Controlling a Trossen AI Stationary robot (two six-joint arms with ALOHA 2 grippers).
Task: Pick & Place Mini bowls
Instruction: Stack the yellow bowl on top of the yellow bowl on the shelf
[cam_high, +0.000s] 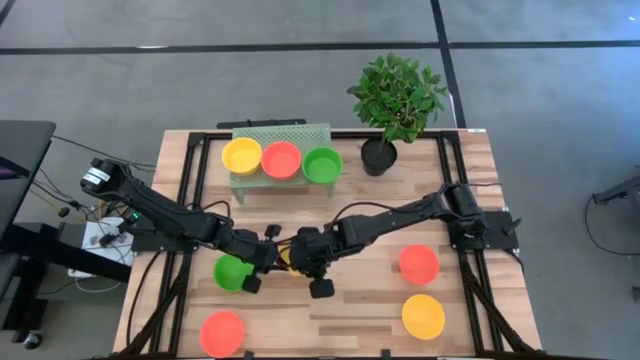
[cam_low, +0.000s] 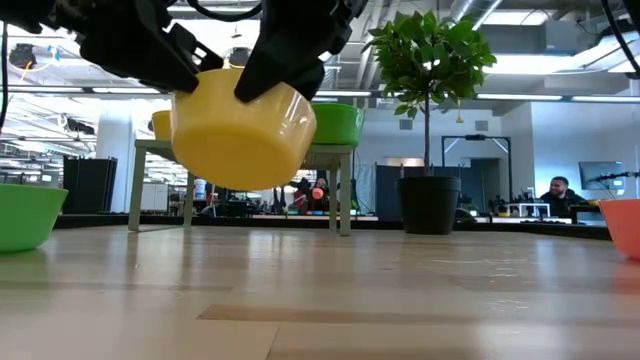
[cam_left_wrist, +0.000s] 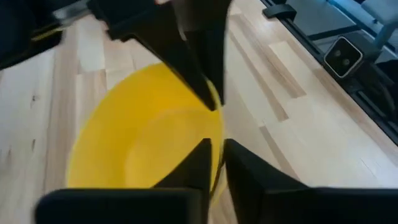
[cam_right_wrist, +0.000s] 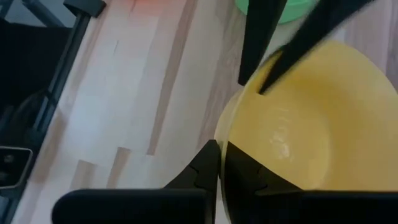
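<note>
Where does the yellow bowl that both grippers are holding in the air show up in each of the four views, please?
High view: yellow bowl mostly hidden between the two grippers, centre of the table.
Low view: upper left of centre, clear of the tabletop, dark fingers on its rim.
Left wrist view: fills the middle, rim pinched by the left gripper.
Right wrist view: right half, rim pinched by the right gripper.
Shared landmark: green bowl beside it, seen in the high, low and right wrist views.

3 mini bowls sit in a row on the rack at the table's far edge. The plant pot stands just right of it.
</note>
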